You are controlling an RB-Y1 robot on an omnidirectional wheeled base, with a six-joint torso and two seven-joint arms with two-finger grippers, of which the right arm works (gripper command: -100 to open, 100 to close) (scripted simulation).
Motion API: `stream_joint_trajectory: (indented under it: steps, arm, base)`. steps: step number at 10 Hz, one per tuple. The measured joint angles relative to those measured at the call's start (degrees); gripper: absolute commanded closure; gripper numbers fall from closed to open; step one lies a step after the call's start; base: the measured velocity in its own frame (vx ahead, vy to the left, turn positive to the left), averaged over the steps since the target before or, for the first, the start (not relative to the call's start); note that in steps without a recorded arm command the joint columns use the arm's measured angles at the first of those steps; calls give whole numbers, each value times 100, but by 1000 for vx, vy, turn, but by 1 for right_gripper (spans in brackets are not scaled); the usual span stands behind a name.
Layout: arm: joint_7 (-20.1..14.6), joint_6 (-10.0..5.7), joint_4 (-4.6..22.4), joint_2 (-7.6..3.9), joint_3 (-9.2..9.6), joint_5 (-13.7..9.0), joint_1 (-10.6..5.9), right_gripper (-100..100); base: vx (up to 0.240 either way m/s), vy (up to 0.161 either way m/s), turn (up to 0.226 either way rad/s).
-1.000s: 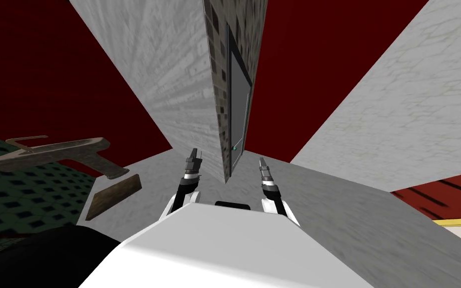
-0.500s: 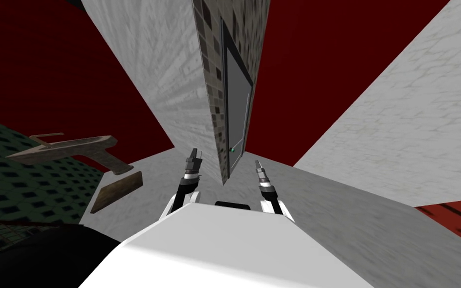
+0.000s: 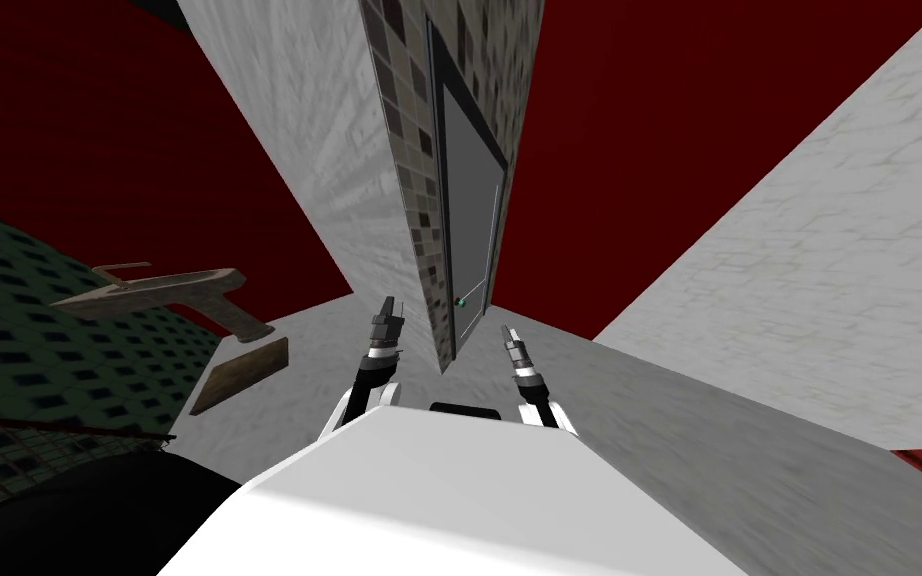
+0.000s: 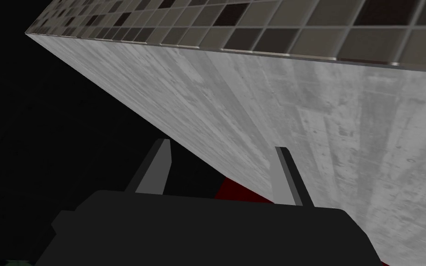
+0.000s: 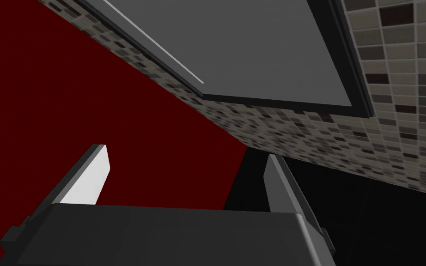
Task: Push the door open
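The grey door sits in a dark frame set in a mosaic-tiled wall, straight ahead in the head view. A small green handle shows near its lower edge. My left gripper is raised left of that wall's near corner, fingers open. My right gripper stands open just right of the door's foot, apart from it. The right wrist view looks up along the door panel and tiled wall, with nothing between the fingers. In the left wrist view the open fingers face a grey concrete wall face.
Dark red walls flank the tiled wall. A grey floor runs ahead and to the right. At the left, a brownish pedestal sink stands by a green tiled wall, with a brown mat on the floor before it.
The whole head view has shifted: I have turned, so the door now faces me more squarely. My right gripper has drifted left, nearer the door's foot. The left gripper holds its place.
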Motion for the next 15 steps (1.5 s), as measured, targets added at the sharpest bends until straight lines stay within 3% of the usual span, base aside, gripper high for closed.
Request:
stream_joint_trajectory:
  steps: [8, 15]
  arm:
    - [860, -268, 792, 17, 127, 641, -124, -100]
    - [1587, -489, 1581, 72, 211, 1201, -342, -100]
  base:
    - [77, -147, 78]
    - [97, -145, 87]
